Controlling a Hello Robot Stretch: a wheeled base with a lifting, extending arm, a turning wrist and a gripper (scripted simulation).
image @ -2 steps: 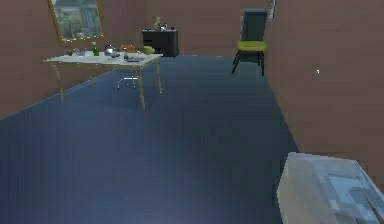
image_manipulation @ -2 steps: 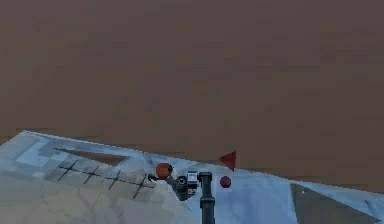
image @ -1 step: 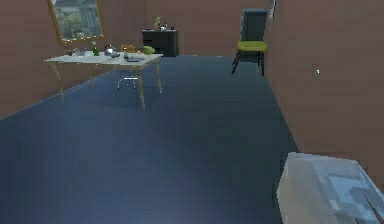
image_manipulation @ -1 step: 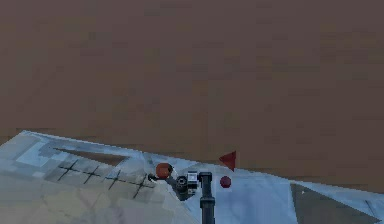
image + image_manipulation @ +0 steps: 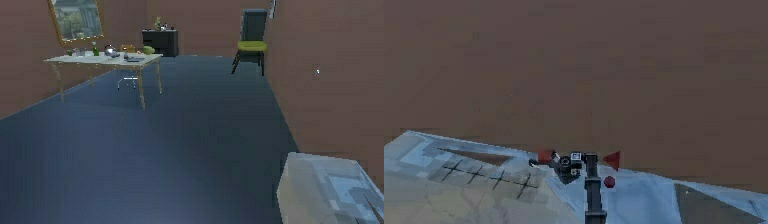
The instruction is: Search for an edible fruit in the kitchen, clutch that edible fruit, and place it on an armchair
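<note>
In the arm side view my arm (image 5: 593, 195) rises from the bottom edge over a pale patterned surface (image 5: 474, 175). My gripper (image 5: 549, 160) sits at its far end, just above that surface's back edge, with a brown wall behind. A reddish patch (image 5: 543, 155) shows at the fingers, and I cannot tell whether the gripper holds anything. A small round red thing (image 5: 609, 182) lies on the pale surface just right of the arm, below a red triangular shape (image 5: 613, 159). The same pale piece (image 5: 330, 190) fills the forward view's bottom right corner.
Ahead lies open dark blue floor (image 5: 190, 140). A white table (image 5: 105, 61) with several small items stands at the far left, a stool (image 5: 128, 80) under it. A chair with a yellow-green seat (image 5: 252, 46) and a dark cabinet (image 5: 160, 42) stand by the back wall. A brown wall (image 5: 340, 80) runs along the right.
</note>
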